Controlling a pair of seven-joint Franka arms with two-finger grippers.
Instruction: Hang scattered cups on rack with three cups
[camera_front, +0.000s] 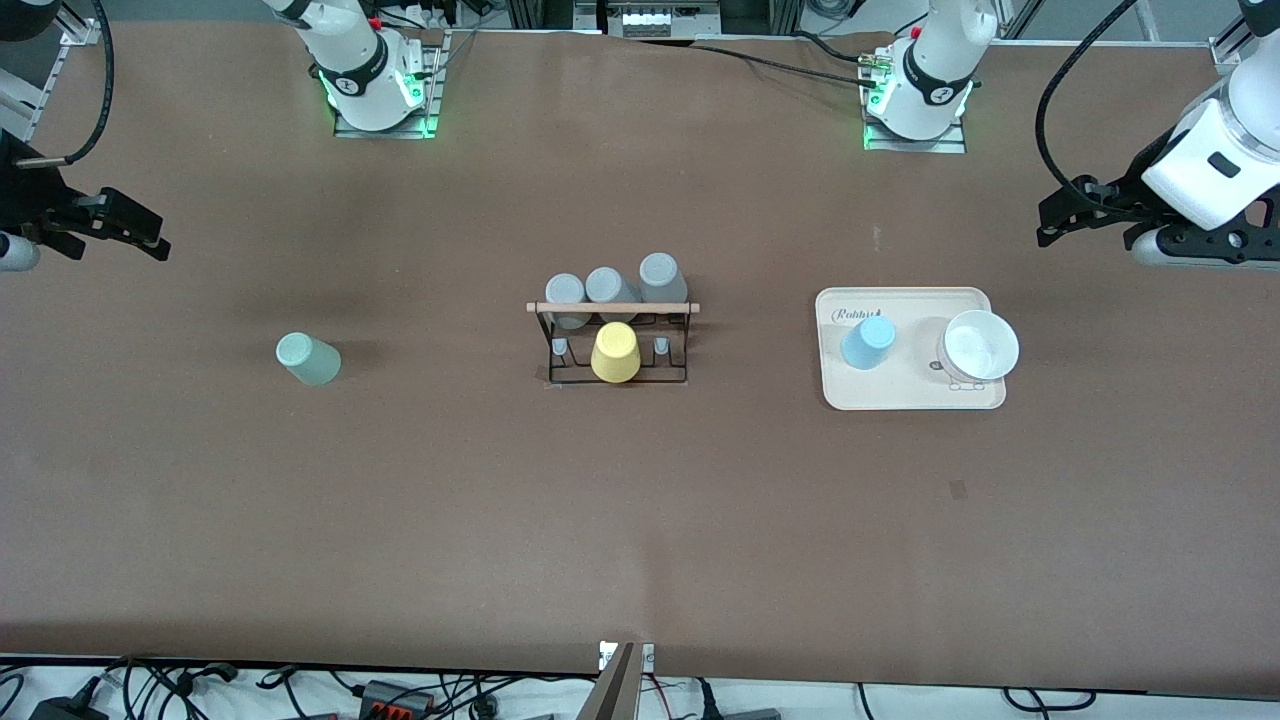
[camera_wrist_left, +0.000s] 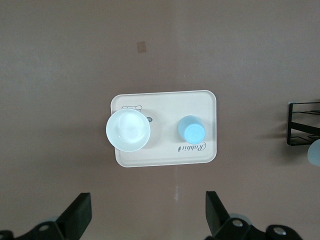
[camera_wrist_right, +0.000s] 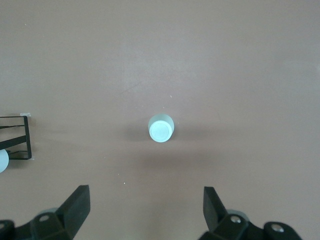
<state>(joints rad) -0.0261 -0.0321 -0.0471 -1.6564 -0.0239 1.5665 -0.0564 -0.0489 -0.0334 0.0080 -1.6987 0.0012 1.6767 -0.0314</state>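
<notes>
The pale mint-green cup (camera_front: 308, 359) stands upside down on the table toward the right arm's end; it also shows in the right wrist view (camera_wrist_right: 161, 128). The light blue cup (camera_front: 867, 342) stands upside down on the cream tray (camera_front: 910, 398), also in the left wrist view (camera_wrist_left: 191, 131). The black wire rack (camera_front: 613, 345) with a wooden rod stands mid-table and holds three grey cups (camera_front: 611, 287) and a yellow cup (camera_front: 615, 353). My right gripper (camera_wrist_right: 146, 209) is open, high over the table's edge at the right arm's end. My left gripper (camera_wrist_left: 148, 212) is open, high near the tray.
A white bowl (camera_front: 979, 346) sits on the tray beside the blue cup, also in the left wrist view (camera_wrist_left: 128, 130). Cables and a stand lie along the table's edge nearest the front camera.
</notes>
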